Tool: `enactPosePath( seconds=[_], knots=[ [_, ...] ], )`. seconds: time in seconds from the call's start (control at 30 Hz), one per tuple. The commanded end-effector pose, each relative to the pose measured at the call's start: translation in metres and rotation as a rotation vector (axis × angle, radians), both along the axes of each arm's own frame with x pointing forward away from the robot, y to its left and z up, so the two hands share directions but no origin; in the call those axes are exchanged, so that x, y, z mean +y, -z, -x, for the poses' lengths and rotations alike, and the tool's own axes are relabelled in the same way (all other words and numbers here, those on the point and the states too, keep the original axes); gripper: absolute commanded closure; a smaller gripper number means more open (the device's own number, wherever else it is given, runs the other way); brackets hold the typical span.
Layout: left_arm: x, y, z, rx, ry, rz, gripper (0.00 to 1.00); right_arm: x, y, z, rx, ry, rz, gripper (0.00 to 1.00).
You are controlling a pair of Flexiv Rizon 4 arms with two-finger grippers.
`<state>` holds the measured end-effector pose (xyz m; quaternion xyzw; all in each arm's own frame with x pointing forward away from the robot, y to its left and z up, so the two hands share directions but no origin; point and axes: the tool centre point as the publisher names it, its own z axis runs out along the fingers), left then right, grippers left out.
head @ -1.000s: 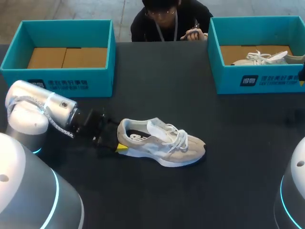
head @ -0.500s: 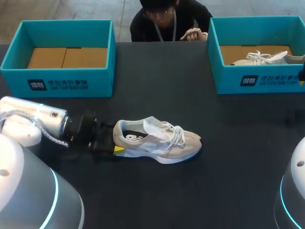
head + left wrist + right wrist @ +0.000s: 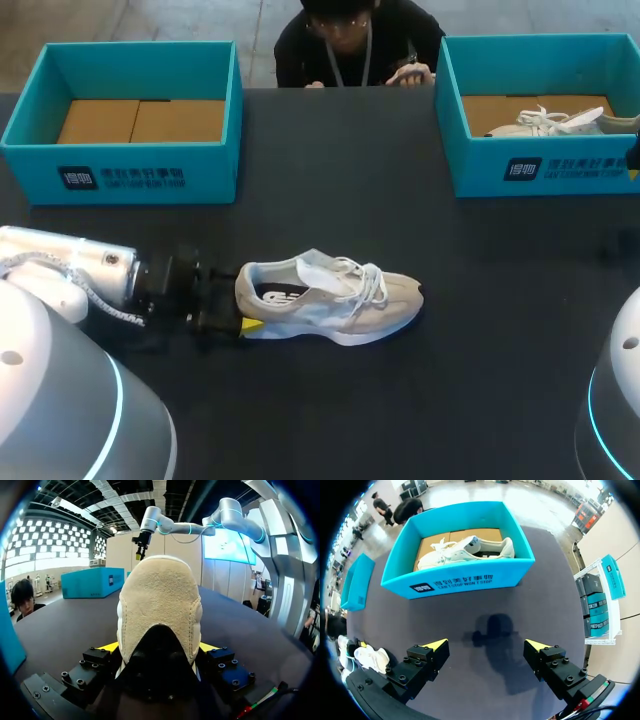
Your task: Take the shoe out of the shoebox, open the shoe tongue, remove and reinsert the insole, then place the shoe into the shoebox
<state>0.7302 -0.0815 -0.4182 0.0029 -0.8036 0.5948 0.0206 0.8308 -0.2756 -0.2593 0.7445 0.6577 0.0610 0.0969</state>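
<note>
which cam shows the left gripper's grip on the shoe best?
Left wrist view: the shoe heel sits between the tips of the left gripper, both touching. Head view shows the gripper at the heel, contact unclear. Right wrist view shows only a small, far shoe.

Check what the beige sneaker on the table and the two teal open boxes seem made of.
Beige low-top sneaker: upper looks like matte suede, fuzzy nap visible on the heel in the left wrist view; white sole probably foam or rubber. Left teal open box and right teal open box: likely matte printed paperboard, with plain brown cardboard flaps showing inside.
</note>
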Motion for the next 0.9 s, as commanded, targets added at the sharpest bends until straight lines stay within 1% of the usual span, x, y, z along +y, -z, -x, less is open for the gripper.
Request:
enactPosePath(
  seconds=[0.03, 0.8, 0.83, 0.9],
  knots=[
    [-0.001, 0.002, 0.004, 0.001, -0.011, -0.003, 1.00, 0.000, 0.000, 0.000, -0.001, -0.001, -0.002, 0.00],
    [0.000, 0.002, 0.006, 0.005, -0.013, 0.003, 1.00, 0.000, 0.000, 0.000, -0.001, -0.001, -0.002, 0.00],
    [0.000, 0.002, 0.006, 0.005, -0.013, 0.003, 1.00, 0.003, -0.001, -0.001, -0.008, 0.016, -0.034, 0.00],
    [0.000, 0.002, 0.006, 0.005, -0.013, 0.003, 1.00, 0.011, -0.003, -0.004, 0.039, 0.063, -0.029, 0.00]
  ],
)
